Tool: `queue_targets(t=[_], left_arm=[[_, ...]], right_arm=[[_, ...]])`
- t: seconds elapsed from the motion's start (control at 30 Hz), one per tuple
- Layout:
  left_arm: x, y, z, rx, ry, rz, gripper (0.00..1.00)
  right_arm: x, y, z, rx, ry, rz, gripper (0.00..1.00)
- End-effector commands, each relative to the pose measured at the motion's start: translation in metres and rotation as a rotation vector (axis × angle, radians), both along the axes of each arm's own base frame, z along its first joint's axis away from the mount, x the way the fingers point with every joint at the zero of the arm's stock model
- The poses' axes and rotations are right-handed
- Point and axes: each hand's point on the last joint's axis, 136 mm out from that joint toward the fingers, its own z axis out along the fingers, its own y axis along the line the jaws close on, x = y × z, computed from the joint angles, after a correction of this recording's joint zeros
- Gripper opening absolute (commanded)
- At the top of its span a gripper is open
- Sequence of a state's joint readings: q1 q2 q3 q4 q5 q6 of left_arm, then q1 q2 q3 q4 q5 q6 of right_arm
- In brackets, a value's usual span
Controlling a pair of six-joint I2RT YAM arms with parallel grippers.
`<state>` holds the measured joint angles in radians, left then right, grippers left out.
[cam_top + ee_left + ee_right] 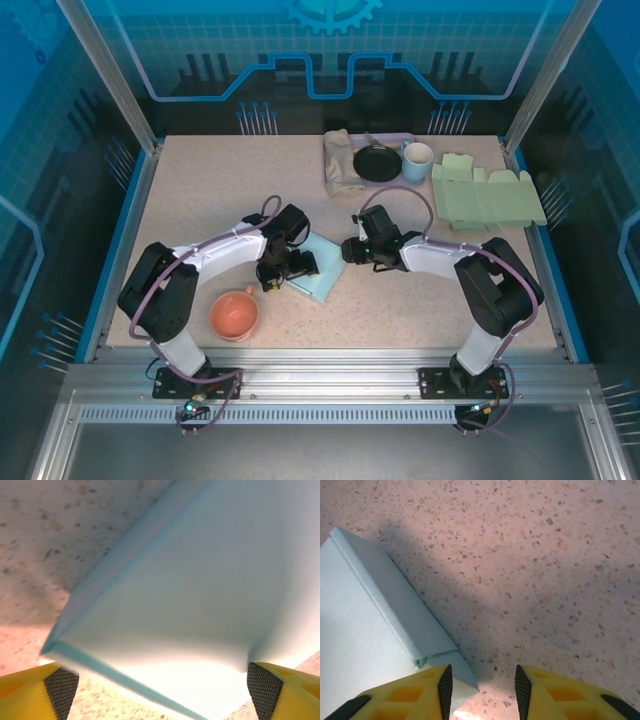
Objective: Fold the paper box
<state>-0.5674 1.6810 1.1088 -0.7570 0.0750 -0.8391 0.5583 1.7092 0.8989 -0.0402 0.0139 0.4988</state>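
On the desk [190,200] the pale blue paper box [322,278] lies near the middle, between the two arms. It looks light enough to skid rather than crease if pushed from one side only. The left claw [161,689] stands wide open, straddling the box without clamping it, so nothing pins the box down; a nudge from the right could slide or spin it toward the orange cup [235,313]. The right claw [482,685] is partly open with bare desk between its fingers, one finger at the box's corner, where the small tucked flap [437,656] could get crushed or popped loose
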Motion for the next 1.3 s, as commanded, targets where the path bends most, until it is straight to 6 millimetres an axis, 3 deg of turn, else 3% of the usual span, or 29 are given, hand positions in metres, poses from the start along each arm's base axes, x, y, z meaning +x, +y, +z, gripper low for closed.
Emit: queue_targets(t=[0.0, 0.1, 0.23, 0.4, 0.6, 0.77, 1.03, 1.27], left_arm=[[0.007, 0.009, 0.034, 0.024, -0.059, -0.023, 0.91], [0.019, 0.015, 0.049, 0.015, -0.108, -0.028, 0.91], [0.046, 0.012, 0.061, -0.063, -0.212, -0.094, 0.90], [0.087, 0.011, 0.054, -0.108, -0.314, -0.185, 0.88], [0.114, -0.007, 0.046, -0.158, -0.377, -0.263, 0.87], [0.121, -0.010, 0.028, -0.151, -0.352, -0.258, 0.88], [0.116, -0.017, 0.007, -0.173, -0.313, -0.256, 0.87], [0.107, -0.037, -0.004, -0.189, -0.285, -0.300, 0.86]], right_arm=[[-0.009, -0.011, 0.008, 0.038, 0.098, -0.056, 0.38], [-0.017, -0.018, 0.010, 0.064, 0.185, -0.107, 0.34], [-0.026, -0.016, 0.013, 0.116, 0.256, -0.153, 0.09], [-0.027, -0.004, 0.007, 0.192, 0.332, -0.189, 0.02], [-0.021, 0.005, -0.001, 0.223, 0.350, -0.196, 0.00], [-0.017, 0.006, -0.009, 0.220, 0.361, -0.200, 0.00], [-0.012, 0.005, -0.025, 0.228, 0.376, -0.200, 0.00], [-0.013, 0.002, -0.034, 0.224, 0.399, -0.202, 0.00]])
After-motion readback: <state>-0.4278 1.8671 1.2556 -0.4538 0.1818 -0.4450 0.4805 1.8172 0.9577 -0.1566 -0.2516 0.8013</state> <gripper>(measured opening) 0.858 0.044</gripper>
